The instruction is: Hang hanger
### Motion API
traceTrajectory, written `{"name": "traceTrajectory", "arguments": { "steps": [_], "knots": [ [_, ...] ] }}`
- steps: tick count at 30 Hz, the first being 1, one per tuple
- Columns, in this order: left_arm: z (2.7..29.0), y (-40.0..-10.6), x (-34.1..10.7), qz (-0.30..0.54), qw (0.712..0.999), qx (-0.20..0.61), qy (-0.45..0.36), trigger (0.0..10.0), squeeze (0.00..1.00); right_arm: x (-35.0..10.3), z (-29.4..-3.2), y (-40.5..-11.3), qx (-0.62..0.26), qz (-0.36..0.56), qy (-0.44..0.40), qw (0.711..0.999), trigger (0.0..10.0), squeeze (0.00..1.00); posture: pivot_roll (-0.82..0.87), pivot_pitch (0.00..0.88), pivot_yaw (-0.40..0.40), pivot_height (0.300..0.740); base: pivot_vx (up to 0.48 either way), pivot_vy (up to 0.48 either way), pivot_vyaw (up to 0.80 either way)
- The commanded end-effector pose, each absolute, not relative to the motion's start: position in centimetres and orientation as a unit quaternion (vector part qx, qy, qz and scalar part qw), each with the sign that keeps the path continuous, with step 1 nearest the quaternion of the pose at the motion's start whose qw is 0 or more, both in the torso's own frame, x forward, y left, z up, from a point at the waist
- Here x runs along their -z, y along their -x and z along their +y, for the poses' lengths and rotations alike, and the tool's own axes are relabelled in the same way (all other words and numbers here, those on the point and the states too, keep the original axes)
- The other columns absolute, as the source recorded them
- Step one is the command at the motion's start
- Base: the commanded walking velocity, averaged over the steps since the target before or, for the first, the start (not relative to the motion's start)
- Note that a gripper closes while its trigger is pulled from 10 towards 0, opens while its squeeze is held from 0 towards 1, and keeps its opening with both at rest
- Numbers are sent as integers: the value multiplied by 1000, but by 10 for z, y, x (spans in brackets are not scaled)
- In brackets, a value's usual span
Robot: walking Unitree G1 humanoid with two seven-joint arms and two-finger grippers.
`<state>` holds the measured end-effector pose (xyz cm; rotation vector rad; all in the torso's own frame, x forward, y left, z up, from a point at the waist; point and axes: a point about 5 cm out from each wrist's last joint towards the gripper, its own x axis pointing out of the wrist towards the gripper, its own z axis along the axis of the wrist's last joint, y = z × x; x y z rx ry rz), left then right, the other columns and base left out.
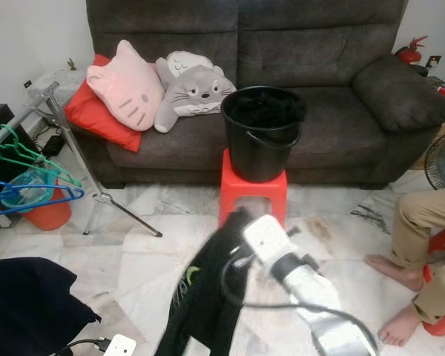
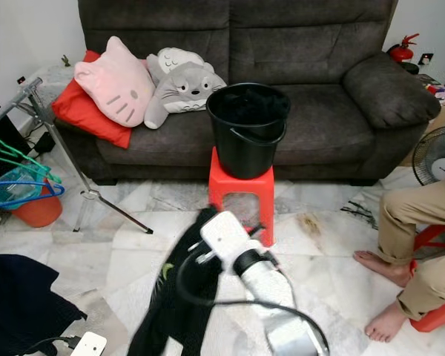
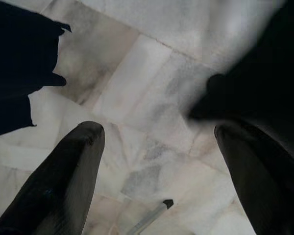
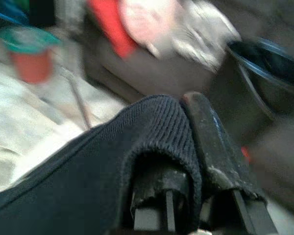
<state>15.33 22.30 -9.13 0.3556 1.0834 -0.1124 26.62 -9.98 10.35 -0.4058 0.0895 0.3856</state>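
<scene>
Hangers [image 1: 30,174] beside rack, garment [image 4: 88,166] in right end effector [image 4: 186,147]

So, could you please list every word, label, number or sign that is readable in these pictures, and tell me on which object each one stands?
No text can be read in any view.
Black garment held in the right pincer: a small green mark, too blurred to read.
Red fire extinguisher behind the grey sofa: label too small to read.
Dark fan: a pale round centre, no legible text.
Black plastic bucket and red plastic stool: no print.
</scene>
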Motion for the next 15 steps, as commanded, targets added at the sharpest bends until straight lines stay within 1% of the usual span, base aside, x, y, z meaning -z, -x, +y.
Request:
{"name": "traceTrajectory", "arguments": {
  "steps": [1,3,7,15],
  "knots": [
    [226,-149,93,522,833,53,-175,10000,0,-108,-114,-274,-140,47,187,971,10000,0,-167,0,73,740,0,0,0],
    [226,-149,93,521,834,51,-173,10000,0,-109,-124,-278,-133,47,191,971,10000,0,-166,0,71,740,0,0,0],
    [225,-148,93,520,835,50,-171,10000,0,-106,-131,-281,-107,56,156,980,10000,0,-163,0,68,740,0,0,0],
    [225,-147,93,521,835,48,-169,10000,0,-104,-125,-283,-99,61,148,982,10000,0,-157,0,63,740,0,0,0]
  ]
}}
